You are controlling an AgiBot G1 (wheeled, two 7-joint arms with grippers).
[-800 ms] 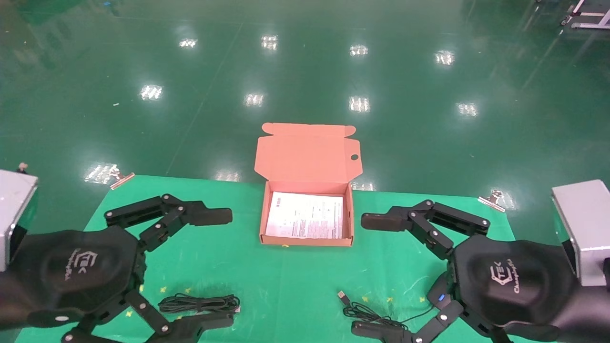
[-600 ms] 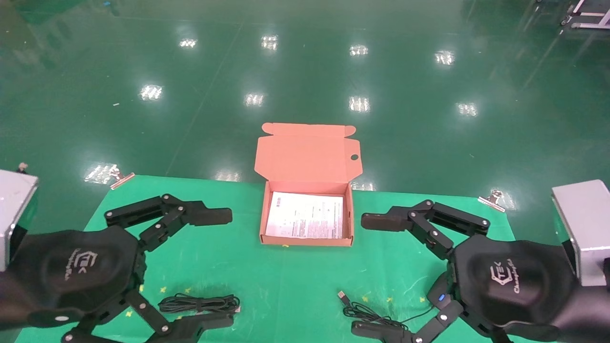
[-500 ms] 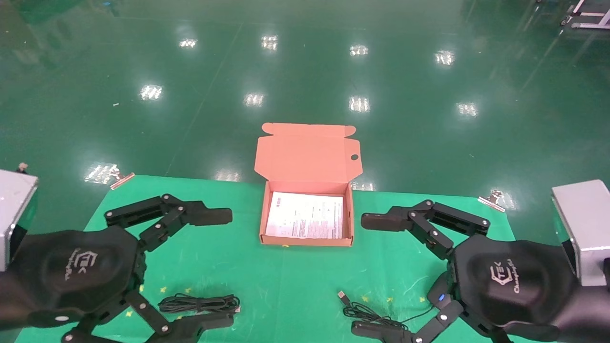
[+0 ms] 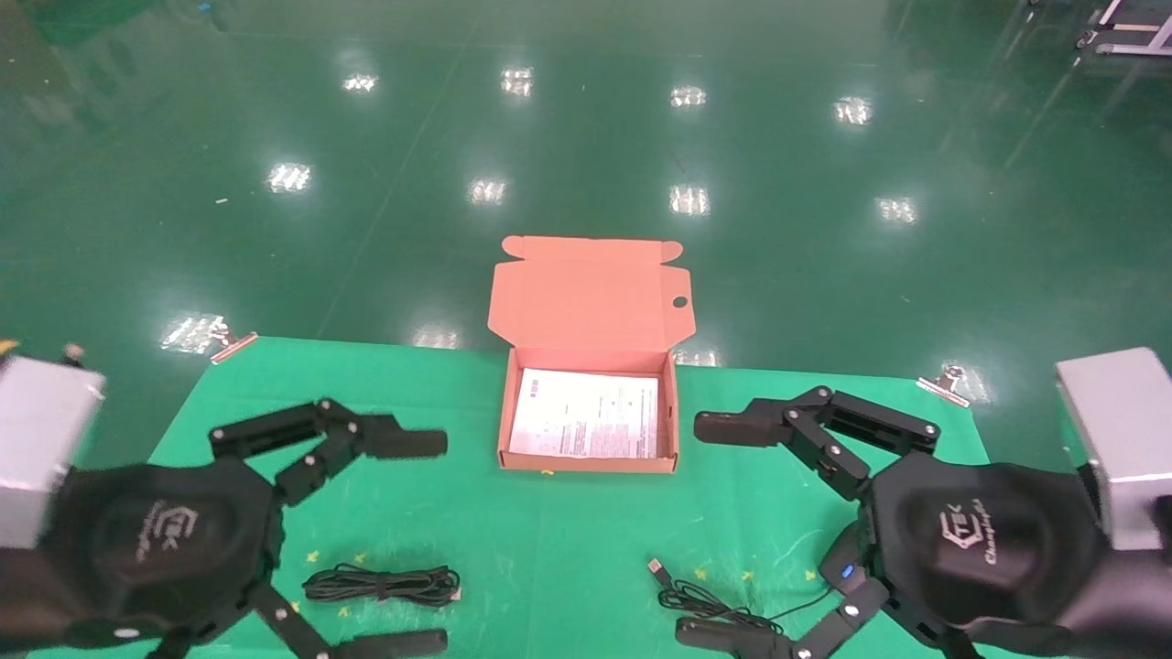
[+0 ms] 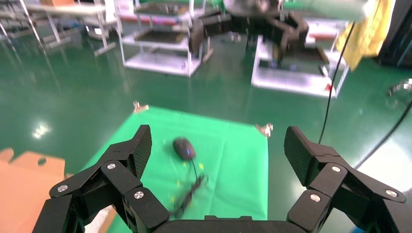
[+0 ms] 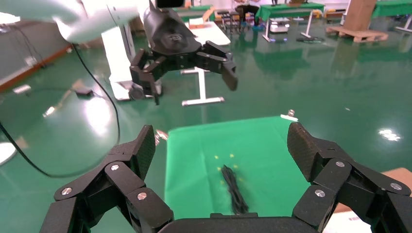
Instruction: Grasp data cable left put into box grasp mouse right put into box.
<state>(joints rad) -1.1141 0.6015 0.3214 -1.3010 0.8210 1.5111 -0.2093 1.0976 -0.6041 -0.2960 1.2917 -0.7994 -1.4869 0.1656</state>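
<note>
The salmon-orange box (image 4: pixel 678 430) stands open at the table's far middle, lid up, with a white printed sheet (image 4: pixel 586 414) inside. The data cable (image 4: pixel 380 584) lies bundled near the front left; it also shows in the right wrist view (image 6: pixel 234 191). My left gripper (image 4: pixel 412 545) is open around and above it, empty. The black mouse (image 4: pixel 847 567) sits at the front right, mostly hidden under my right gripper (image 4: pixel 710 529), which is open and empty. Its cord and USB plug (image 4: pixel 656 567) lie between the fingers. The mouse shows in the left wrist view (image 5: pixel 183 148).
A green cloth (image 4: pixel 549 540) covers the table, held by metal clips (image 4: pixel 233 348) at the far corners. Beyond the far edge is a shiny green floor. Racks and tables stand in the background of both wrist views.
My left gripper has moved down a little, still open over the data cable. The right arm, box, cable and mouse have not moved.
</note>
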